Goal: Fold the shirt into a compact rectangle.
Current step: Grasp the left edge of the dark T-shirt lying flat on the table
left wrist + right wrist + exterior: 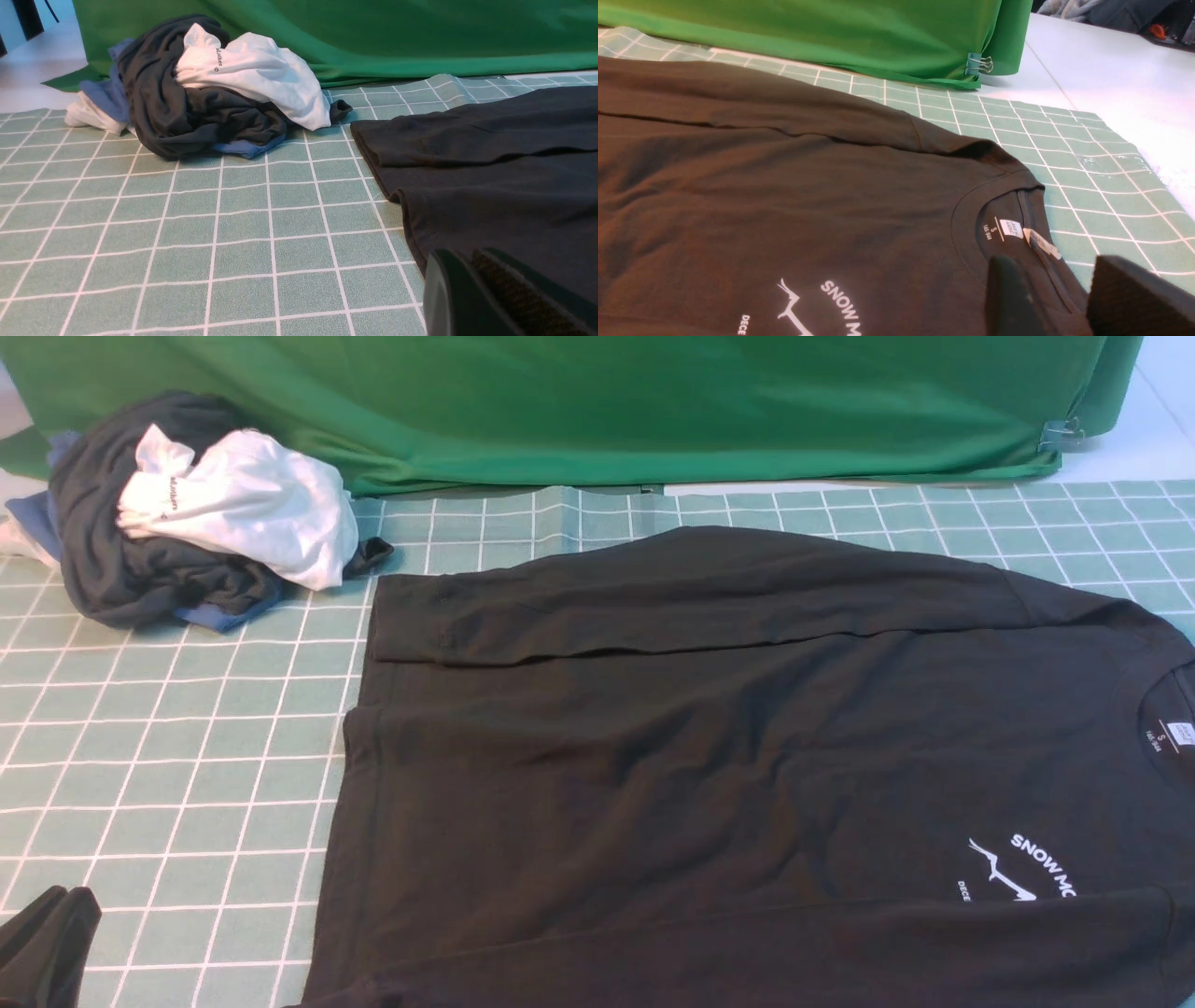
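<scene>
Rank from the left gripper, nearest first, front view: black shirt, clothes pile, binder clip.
1. The black shirt: its hem edge lies just right of the left gripper, on the near side of the mat.
2. The clothes pile: back left of the mat.
3. The binder clip: far back right, on the green cloth.

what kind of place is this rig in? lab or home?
Likely a lab data-collection bench, not a home: green backdrop cloth held by a binder clip, gridded mat, pile of garments near the shirt.
</scene>
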